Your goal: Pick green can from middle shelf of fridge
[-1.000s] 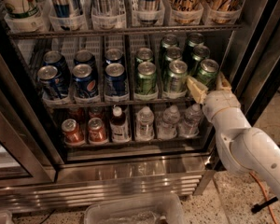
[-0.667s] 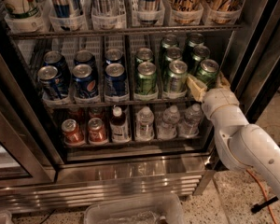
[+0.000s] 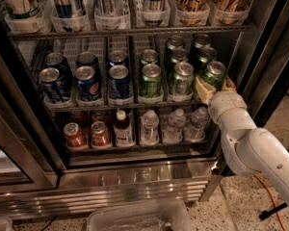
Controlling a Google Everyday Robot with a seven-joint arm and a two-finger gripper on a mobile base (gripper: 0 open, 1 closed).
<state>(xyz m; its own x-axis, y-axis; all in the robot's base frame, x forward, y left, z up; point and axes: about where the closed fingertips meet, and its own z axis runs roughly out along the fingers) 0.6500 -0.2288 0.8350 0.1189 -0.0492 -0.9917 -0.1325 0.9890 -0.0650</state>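
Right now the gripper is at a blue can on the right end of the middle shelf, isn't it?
No. The can at the gripper is a green can, not blue; the blue cans stand further left. It is on the right end of the middle shelf, as the camera view shows.

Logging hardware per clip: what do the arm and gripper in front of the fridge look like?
The arm is a chain of smooth, rounded, glossy white segments, thick and tubular, with a ring-like wrist joint behind the gripper. The gripper has pale cream-yellow, blocky fingers. No external cables, markings or logos show on the arm.
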